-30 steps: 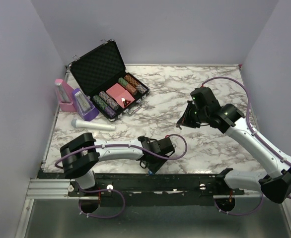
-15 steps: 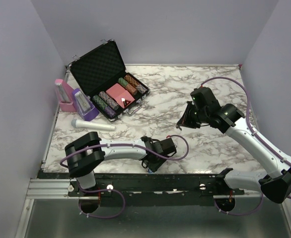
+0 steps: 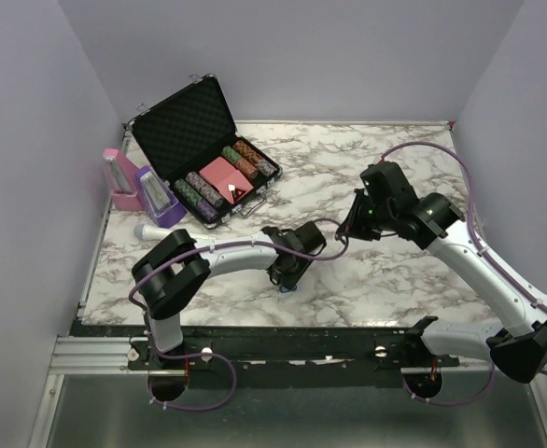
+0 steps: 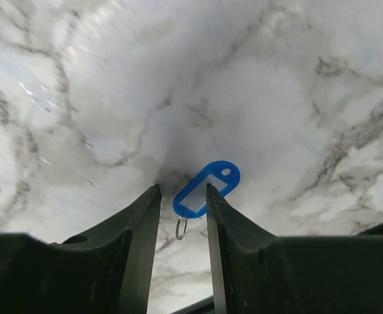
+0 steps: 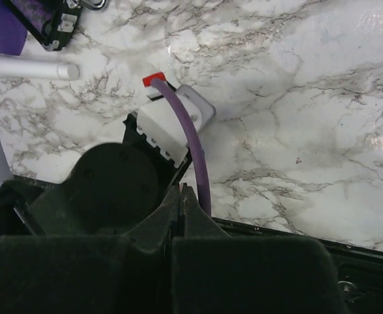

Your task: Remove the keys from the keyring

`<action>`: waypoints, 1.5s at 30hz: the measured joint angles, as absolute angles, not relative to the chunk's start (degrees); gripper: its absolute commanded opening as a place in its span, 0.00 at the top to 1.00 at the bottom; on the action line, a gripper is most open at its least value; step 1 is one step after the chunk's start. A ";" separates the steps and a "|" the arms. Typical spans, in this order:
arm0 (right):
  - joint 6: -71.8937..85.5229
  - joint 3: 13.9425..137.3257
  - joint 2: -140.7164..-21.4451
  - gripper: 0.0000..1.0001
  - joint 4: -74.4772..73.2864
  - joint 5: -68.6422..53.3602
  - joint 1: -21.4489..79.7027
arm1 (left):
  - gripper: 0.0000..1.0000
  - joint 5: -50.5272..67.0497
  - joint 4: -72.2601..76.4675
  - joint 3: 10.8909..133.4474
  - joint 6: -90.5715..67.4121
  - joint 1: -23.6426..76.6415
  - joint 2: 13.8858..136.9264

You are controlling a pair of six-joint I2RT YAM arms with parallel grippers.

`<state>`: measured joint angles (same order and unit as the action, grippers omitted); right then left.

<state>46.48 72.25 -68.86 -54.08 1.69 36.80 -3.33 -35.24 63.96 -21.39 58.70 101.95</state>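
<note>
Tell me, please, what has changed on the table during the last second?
The left claw swung from the near edge farther onto the table; the keyring's blue tag sits between its fingers. The right claw, shut, barely moved; the chip case stayed put.

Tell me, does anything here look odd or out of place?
The keyring with its blue tag, between the fingertips of the left tool, shows only a bare ring; no key is visible. Nothing looks spilled or damaged.

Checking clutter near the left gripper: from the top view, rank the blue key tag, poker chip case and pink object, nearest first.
1. Blue key tag, right at the left gripper tips.
2. Poker chip case, farther back, leftward.
3. Pink object, far left edge.
</note>
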 measured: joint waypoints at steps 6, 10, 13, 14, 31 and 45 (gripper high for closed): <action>46.65 74.72 -68.60 0.99 -55.37 4.58 36.80 | 0.62 -3.11 -35.27 68.38 -19.27 53.17 105.08; 47.35 75.07 -67.81 0.99 -55.35 6.66 36.80 | 0.62 -3.20 -36.01 70.87 -18.48 50.54 106.74; 47.72 75.18 -66.87 0.99 -56.73 8.36 36.80 | 0.63 -3.77 -37.76 73.56 -18.63 48.31 107.81; 47.90 75.24 -66.63 0.99 -56.99 8.82 36.80 | 0.63 -4.01 -38.15 74.30 -18.63 47.92 107.90; 48.42 76.82 -64.75 0.99 -57.52 13.45 36.80 | 0.42 -6.28 -52.95 97.56 -20.45 44.66 104.40; 47.94 73.14 -61.78 0.99 -54.63 15.42 36.80 | 0.09 -6.68 -55.31 84.64 -23.64 44.21 75.46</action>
<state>47.94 73.14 -61.78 -54.63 15.42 36.80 -6.68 -55.31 84.64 -23.64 44.21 75.46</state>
